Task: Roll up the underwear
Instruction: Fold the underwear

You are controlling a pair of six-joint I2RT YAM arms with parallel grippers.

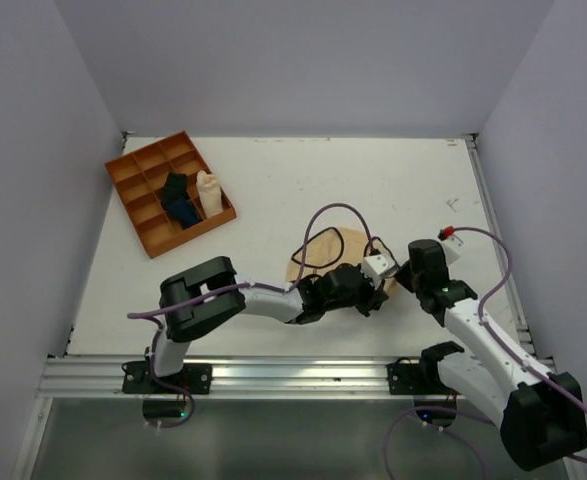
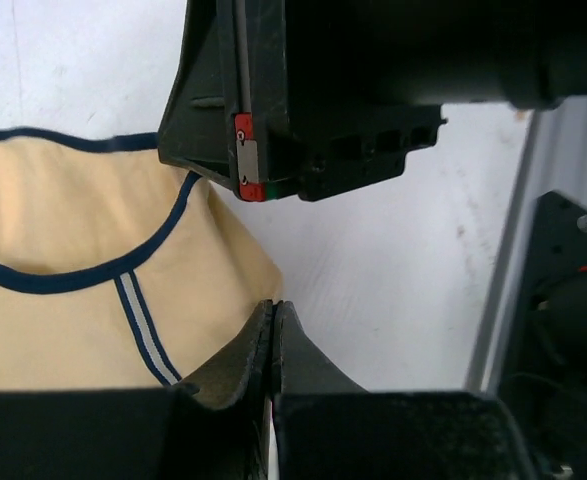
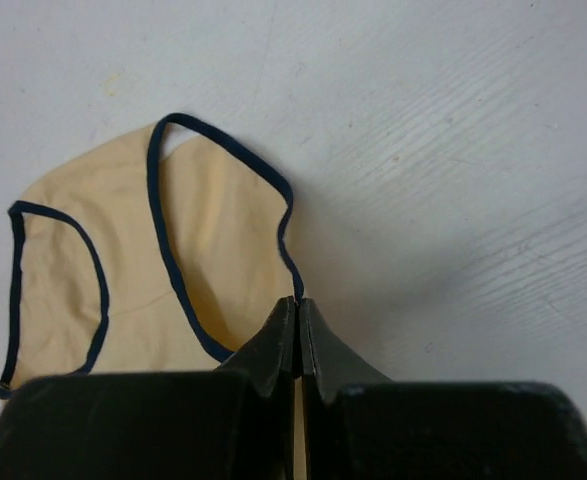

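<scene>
Nearest, at 6 o'clock: rail point(image 1: 303, 375) with both arm bases bolted on. Farther off at 10 o'clock on the table point(image 1: 373, 180): brown tray point(image 1: 133, 180) of compartments, set askew. Holds a blue roll point(image 1: 181, 208) and, in the next compartment toward 3 o'clock, an upright cream roll point(image 1: 208, 192).

Reaching in low from 7 o'clock toward the centre: left gripper point(image 1: 371, 297). Jaws pressed together with no gap, pinching a corner of the underwear point(image 1: 343, 245). Seen from the left wrist as dark fingertips point(image 2: 258, 335) meeting right where the beige corner ends, cloth spreading away toward 9 o'clock with its dark edge band and a pale striped seam point(image 2: 138, 325).

Spread just to the 5 o'clock side of the table's centre, well apart from the tray: that underwear, beige, rounded in outline from above, partly hidden under both grippers.

Coming in from 4 o'clock: right gripper point(image 1: 388, 282). Jaws likewise closed tight on the underwear, with the dark band running into the tips in the right wrist view and a thin cream sliver showing between the fingers point(image 3: 273, 345). Sits just beside the left gripper at the cloth's 4 o'clock edge.
</scene>
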